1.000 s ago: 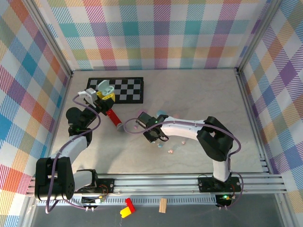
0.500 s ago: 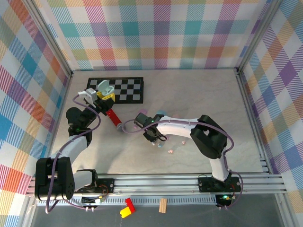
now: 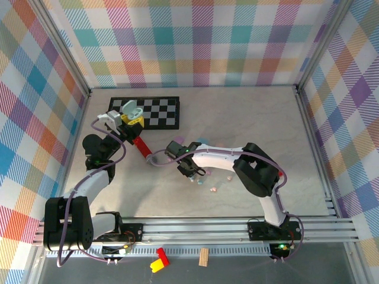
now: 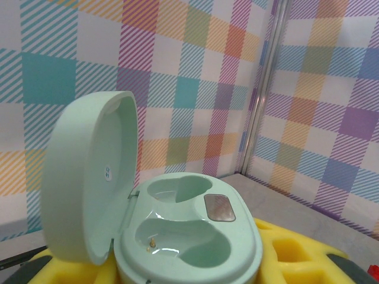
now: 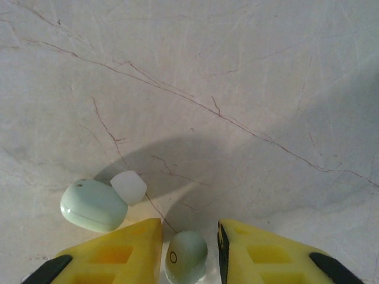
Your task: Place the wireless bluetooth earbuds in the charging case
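My left gripper (image 3: 131, 116) is raised over the table's left side, shut on a mint charging case (image 4: 195, 236). The lid (image 4: 89, 177) stands open and both wells are empty. My right gripper (image 3: 190, 170) points down at the table near the centre, open. A mint earbud (image 5: 186, 256) lies between its yellow fingers (image 5: 124, 251), close to the left one, with a gap to the right one. A second mint earbud (image 5: 93, 205) with a white tip lies just left of the fingers. More tiny earbuds (image 3: 212, 189) are scattered right of the gripper.
A black-and-white checkerboard (image 3: 157, 112) lies at the back left. A red bar (image 3: 141, 147) slants between the two arms. Pink (image 3: 177, 143) and blue (image 3: 202, 141) cases sit just behind the right gripper. Plaid walls close off three sides.
The right arm has folded in and its gripper has shifted slightly left over the earbuds. The left arm and its case have not moved.
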